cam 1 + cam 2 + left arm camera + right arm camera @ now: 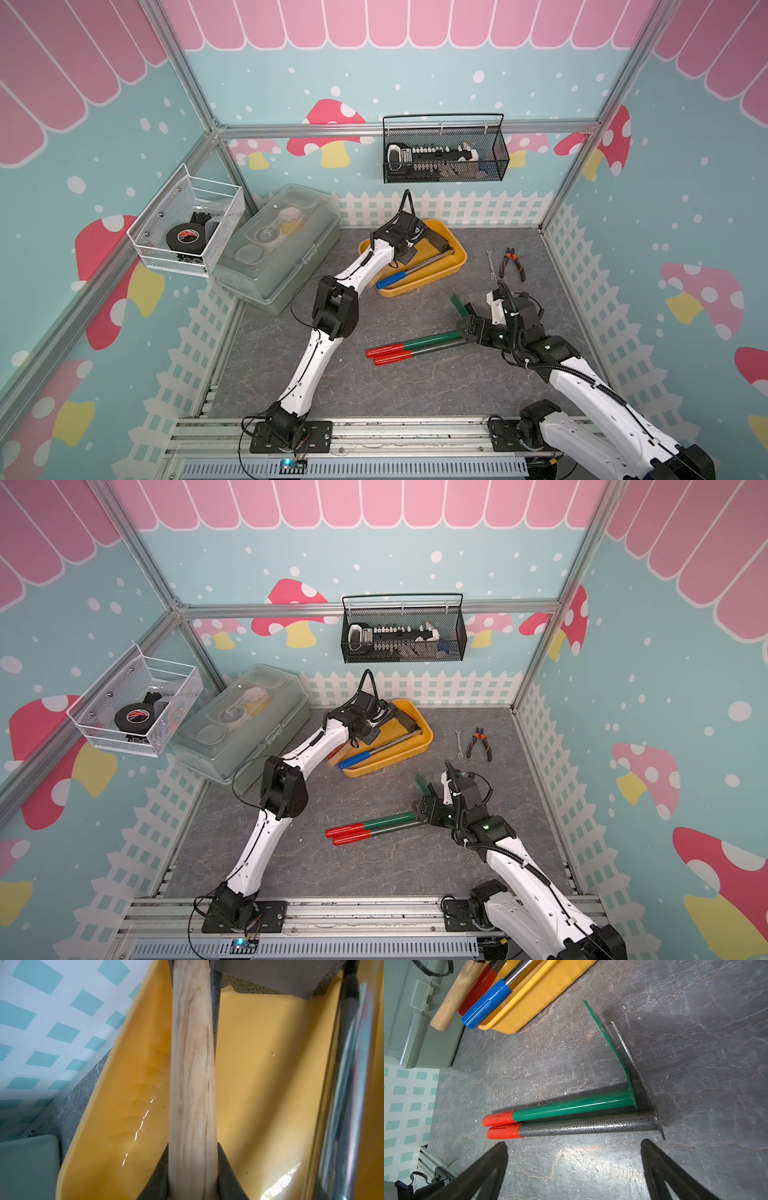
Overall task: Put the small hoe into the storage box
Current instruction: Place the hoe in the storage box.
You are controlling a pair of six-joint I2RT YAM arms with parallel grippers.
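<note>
And the left pincer (193, 1167) clamps what looks like the small hoe (192, 1064) over the storage box (259, 1084); right pincer (574, 1145) gapes wide above green hoe (571, 1106) and grey hoe (587, 1124).

I have the small hoe (192, 1064), pale wooden handle and grey metal blade, clamped in my left end effector (192, 1145) inside the storage box (432, 275), a shallow yellow tray at the back of the desk (415, 386). Its handle end juts out past the tray's rim.

No legible text anywhere (red-and-white mark on the black tape roll (185, 237) too small)
</note>
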